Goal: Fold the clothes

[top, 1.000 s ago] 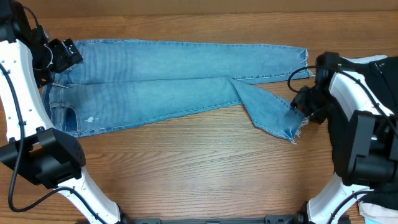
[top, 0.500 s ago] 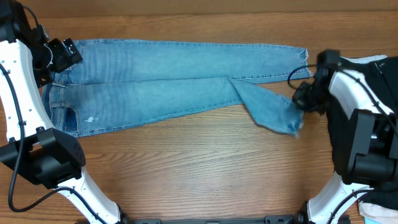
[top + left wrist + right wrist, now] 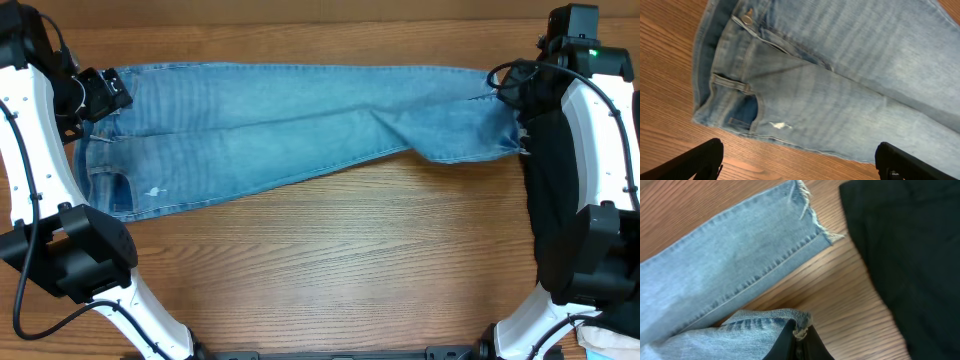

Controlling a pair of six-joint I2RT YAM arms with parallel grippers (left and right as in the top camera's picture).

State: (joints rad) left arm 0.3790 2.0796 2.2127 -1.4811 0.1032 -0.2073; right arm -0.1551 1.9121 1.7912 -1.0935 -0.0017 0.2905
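jeans [image 3: 300, 130] flat, lengthwise along far side of table [image 3: 330, 260], waist left, hems right | left gripper [image 3: 800, 162] jaws wide apart over waistband area, nothing held | right gripper [image 3: 797, 342] pinched together on nearer leg's hem, beside other leg's frayed hem | black garment [image 3: 910, 255] just right of hems

Wooden table [image 3: 330, 270] noted with grain running left to right, black garment [image 3: 543, 215] laid at its right edge, partly covered, garment's edge seen lying flat on the wood in the right wrist view.
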